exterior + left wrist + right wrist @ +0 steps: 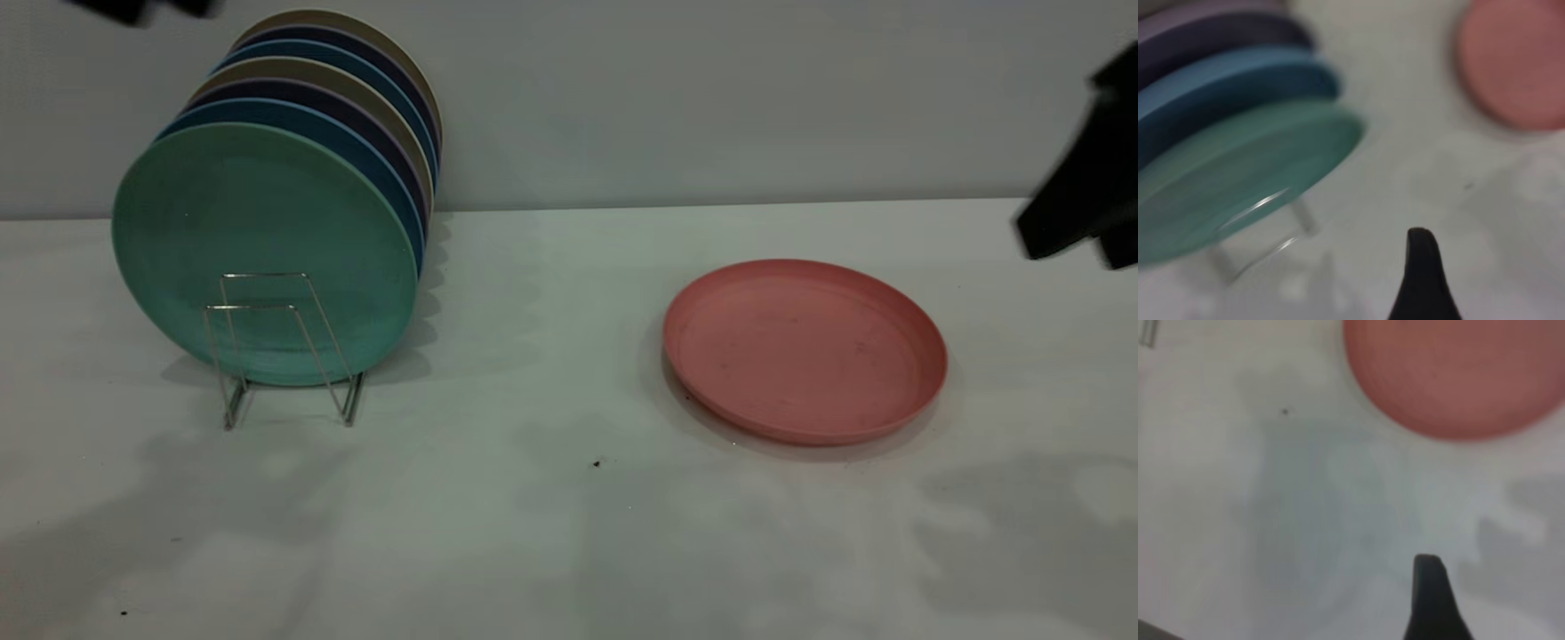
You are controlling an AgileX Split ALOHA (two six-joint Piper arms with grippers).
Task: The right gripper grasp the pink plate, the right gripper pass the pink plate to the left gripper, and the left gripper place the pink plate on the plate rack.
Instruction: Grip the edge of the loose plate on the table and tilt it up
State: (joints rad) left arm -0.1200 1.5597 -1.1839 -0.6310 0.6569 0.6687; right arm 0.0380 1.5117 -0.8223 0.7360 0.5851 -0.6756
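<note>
The pink plate (805, 351) lies flat on the white table, right of centre, with nothing touching it. It also shows in the left wrist view (1518, 63) and the right wrist view (1451, 373). The plate rack (249, 307) stands at the left, its two front wire loops empty. My right gripper (1071, 249) hangs blurred at the right edge, above and right of the pink plate, open and empty. My left gripper (160, 7) is at the top left above the rack, open; only one of its fingers (1423, 267) shows in its wrist view.
A teal-green plate (267, 222) stands upright at the front of the rack, with several blue, dark and beige plates (356, 107) behind it. The table (551, 373) between the rack and the pink plate is bare apart from a small dark speck (597, 463).
</note>
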